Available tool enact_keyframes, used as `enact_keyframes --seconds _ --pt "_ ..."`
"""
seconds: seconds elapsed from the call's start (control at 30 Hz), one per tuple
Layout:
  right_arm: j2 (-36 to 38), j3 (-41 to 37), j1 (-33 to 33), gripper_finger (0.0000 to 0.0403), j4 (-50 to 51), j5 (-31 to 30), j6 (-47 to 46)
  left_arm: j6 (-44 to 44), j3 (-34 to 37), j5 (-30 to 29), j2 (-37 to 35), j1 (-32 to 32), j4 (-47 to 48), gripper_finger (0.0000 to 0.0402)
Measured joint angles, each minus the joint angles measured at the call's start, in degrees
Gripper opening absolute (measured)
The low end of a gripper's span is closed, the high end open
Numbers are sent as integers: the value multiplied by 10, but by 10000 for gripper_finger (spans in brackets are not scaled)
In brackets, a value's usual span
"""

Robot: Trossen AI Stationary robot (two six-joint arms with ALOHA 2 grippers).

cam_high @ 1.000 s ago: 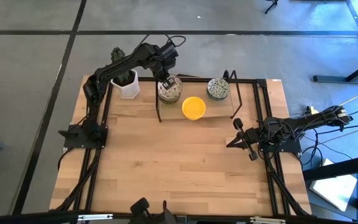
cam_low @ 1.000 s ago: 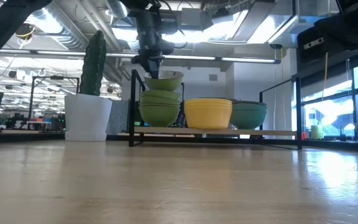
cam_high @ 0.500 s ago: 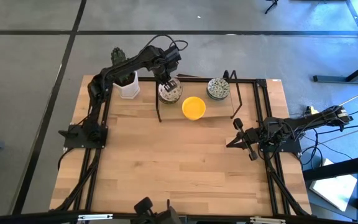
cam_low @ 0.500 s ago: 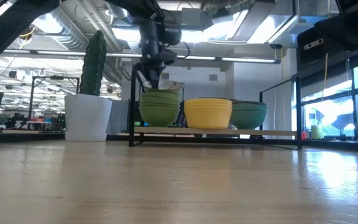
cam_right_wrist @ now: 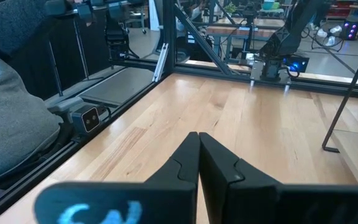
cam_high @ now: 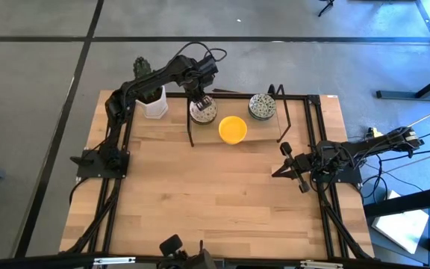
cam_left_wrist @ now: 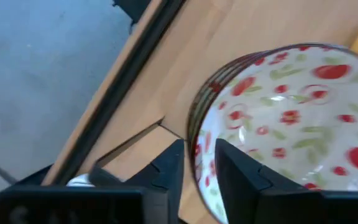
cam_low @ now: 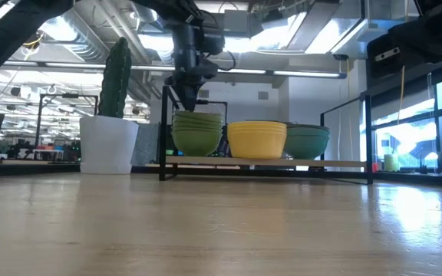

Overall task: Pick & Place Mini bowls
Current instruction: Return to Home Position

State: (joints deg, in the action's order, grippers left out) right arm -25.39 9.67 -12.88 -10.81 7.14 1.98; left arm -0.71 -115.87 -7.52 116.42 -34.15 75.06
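Three stacks of mini bowls stand on a low black-framed rack at the table's far side. The red-floral stack (cam_high: 204,110) (cam_low: 197,132) is on the left, the yellow stack (cam_high: 232,128) (cam_low: 257,139) in the middle, the green-grey stack (cam_high: 262,106) (cam_low: 307,141) on the right. My left gripper (cam_high: 199,100) (cam_low: 186,101) (cam_left_wrist: 199,177) stands over the red-floral stack's far-left edge, opening on the top bowl (cam_left_wrist: 278,118). My right gripper (cam_high: 284,152) (cam_right_wrist: 197,155) waits shut above the table's right side. My left gripper is letting go of the top red-floral bowl's rim (cam_left_wrist: 196,146), one finger (cam_left_wrist: 238,177) inside the bowl and one (cam_left_wrist: 166,177) outside. The fingers come from above, pointing down. The bowl sits nested on the stack below it, about level.
A white pot with a cactus (cam_high: 152,103) (cam_low: 109,142) stands just left of the rack. The rack's black posts (cam_high: 190,133) (cam_low: 163,130) and shelf (cam_low: 267,161) frame the stacks. Bare wooden table (cam_high: 207,194) spreads toward the near edge. A person's grey sleeve (cam_right_wrist: 5,93) shows beyond the table's edge in the right wrist view.
My left gripper has moved down and slightly toward the far edge, bringing down the red-floral bowl it is now letting go of. The bowl was tilted above the stack a second ago and now sits level on top of it.
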Motion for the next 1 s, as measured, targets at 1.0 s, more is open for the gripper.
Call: enact_keyframes --seconds 1.0 --pt "0 0 0 10 -61 55 16 -12 373 -56 -688 290 -276 44"
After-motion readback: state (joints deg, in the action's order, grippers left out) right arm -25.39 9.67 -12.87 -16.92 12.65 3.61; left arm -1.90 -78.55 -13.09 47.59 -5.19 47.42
